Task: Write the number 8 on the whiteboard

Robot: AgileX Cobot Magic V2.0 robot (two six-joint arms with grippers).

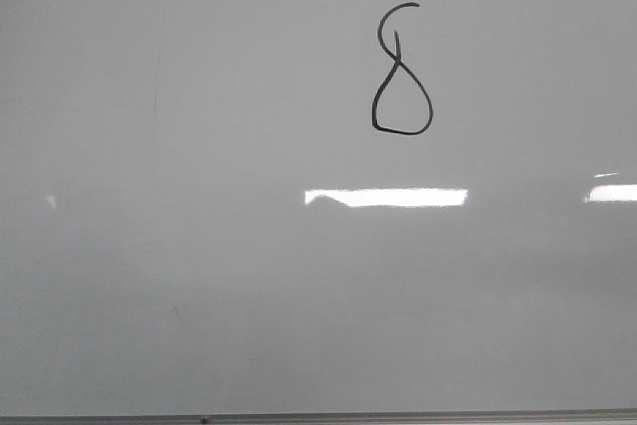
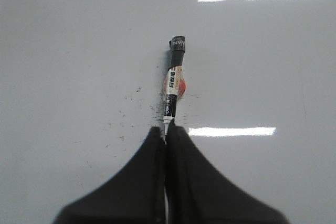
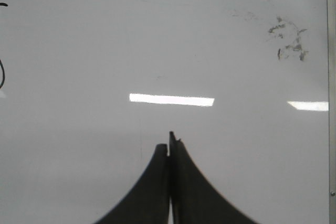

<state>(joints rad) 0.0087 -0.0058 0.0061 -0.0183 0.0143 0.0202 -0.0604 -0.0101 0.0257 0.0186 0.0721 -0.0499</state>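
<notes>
The whiteboard (image 1: 199,266) fills the front view, and neither gripper shows there. The number 8 (image 1: 402,72) is drawn in thin black line at the upper right of centre, with a wide lower loop and a hooked, unclosed upper loop. In the left wrist view my left gripper (image 2: 166,129) is shut on a black marker (image 2: 173,85) with a white label, which sticks out past the fingertips over the board (image 2: 63,51). In the right wrist view my right gripper (image 3: 169,142) is shut and empty above the board (image 3: 105,40). A piece of a black stroke (image 3: 2,74) shows at that view's edge.
Small black specks (image 2: 134,103) dot the board around the marker. Grey smudges (image 3: 289,40) lie near the board's thin grey frame edge (image 3: 331,77). The frame (image 1: 318,417) also runs along the near side in the front view. Bright light reflections (image 1: 386,197) lie on the board.
</notes>
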